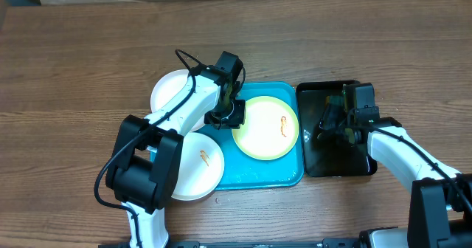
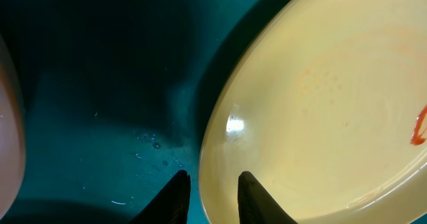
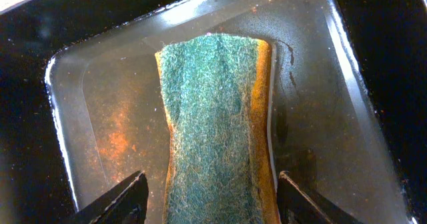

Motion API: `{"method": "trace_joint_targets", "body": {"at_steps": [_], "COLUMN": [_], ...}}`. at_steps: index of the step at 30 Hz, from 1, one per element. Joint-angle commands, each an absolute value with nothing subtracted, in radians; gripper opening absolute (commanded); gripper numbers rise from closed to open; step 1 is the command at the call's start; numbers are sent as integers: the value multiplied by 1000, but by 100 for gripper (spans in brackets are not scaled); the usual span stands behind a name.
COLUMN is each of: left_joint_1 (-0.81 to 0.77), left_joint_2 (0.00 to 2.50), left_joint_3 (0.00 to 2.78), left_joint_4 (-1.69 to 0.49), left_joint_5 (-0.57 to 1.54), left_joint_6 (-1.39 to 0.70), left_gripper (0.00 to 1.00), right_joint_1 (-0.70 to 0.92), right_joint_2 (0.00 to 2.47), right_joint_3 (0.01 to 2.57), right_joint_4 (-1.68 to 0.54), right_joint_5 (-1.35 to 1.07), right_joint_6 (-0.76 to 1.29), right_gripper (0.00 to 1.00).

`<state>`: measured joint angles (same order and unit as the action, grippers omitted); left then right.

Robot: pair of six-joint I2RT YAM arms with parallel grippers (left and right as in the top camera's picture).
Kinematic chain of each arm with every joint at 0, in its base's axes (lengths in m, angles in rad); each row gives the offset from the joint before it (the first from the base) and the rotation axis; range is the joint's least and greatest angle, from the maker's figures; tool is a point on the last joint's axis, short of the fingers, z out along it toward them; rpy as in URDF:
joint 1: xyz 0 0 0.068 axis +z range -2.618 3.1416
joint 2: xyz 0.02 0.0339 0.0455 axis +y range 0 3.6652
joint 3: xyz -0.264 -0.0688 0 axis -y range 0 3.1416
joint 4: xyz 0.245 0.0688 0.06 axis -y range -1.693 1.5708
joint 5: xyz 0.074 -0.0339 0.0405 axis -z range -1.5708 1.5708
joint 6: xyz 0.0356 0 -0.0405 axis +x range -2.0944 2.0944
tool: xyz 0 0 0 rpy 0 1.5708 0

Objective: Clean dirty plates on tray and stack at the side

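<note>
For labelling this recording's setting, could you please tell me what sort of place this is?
Probably a robotics lab bench staged as a dishwashing station: a wooden table, a smeared plate on a turquoise tray, and a scouring sponge in a black tray.

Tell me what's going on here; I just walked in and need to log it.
The left arm's fingers straddle the rim of the yellow-green-rimmed plate on the blue tray; whether they grip it is unclear. The right arm's fingers hang open on either side of a green sponge in the black tray. That plate and the nearer white plate show orange smears.
</note>
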<state>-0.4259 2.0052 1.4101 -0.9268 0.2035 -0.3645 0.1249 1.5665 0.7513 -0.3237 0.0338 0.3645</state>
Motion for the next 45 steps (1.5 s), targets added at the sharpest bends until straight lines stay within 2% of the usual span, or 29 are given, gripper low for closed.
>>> {"method": "trace_joint_targets", "body": {"at_steps": [1, 5, 14, 15, 18, 21, 22, 26, 27, 28, 29, 30, 33, 36, 45], "left_joint_1": [-433, -433, -433, -433, -433, -433, -433, -433, -433, -433, -433, -433, -433, -433, -433], "left_joint_2": [2022, 2022, 2022, 2022, 2022, 2022, 2022, 2022, 2022, 2022, 2022, 2022, 2022, 2022, 2022], "left_joint_3": [1409, 1409, 1409, 1409, 1409, 1409, 1409, 1409, 1409, 1409, 1409, 1409, 1409, 1409, 1409], "left_joint_4": [-926, -926, -934, -933, -934, -940, -941, -939, -939, -939, -939, -939, -939, -939, -942], "left_joint_5": [199, 199, 199, 199, 199, 199, 199, 199, 199, 199, 199, 199, 199, 199, 199], "left_joint_6": [-364, -364, -364, -364, -364, -363, -363, -363, -364, -363, -363, -363, -363, -363, -363], "left_gripper": [27, 27, 27, 27, 27, 27, 27, 29, 29, 29, 30, 31, 31, 32, 33], "right_joint_1": [126, 142, 151, 151, 151, 151, 151, 151, 151, 151, 151, 151, 149, 149, 149], "right_joint_2": [1568, 1569, 1629, 1635, 1641, 1628, 1624, 1611, 1611, 1611, 1611, 1611, 1611, 1611, 1617], "right_joint_3": [745, 745, 745, 745, 746, 774, 789, 856, 868, 874, 875, 875, 879, 881, 874], "right_joint_4": [-323, -329, -317, -319, -334, -406, -442, -614, -652, -679, -696, -705, -694, -648, -584], "right_joint_5": [43, 44, 93, 90, 84, 57, 47, 34, 25, 19, 20, 22, 25, 25, 107], "right_joint_6": [360, 359, 341, 342, 346, 348, 349, 348, 348, 348, 348, 348, 340, 340, 340], "right_gripper": [63, 68, 67, 64, 43, 9, 4, 4, 7, 29, 45, 57, 73, 75, 66]}}
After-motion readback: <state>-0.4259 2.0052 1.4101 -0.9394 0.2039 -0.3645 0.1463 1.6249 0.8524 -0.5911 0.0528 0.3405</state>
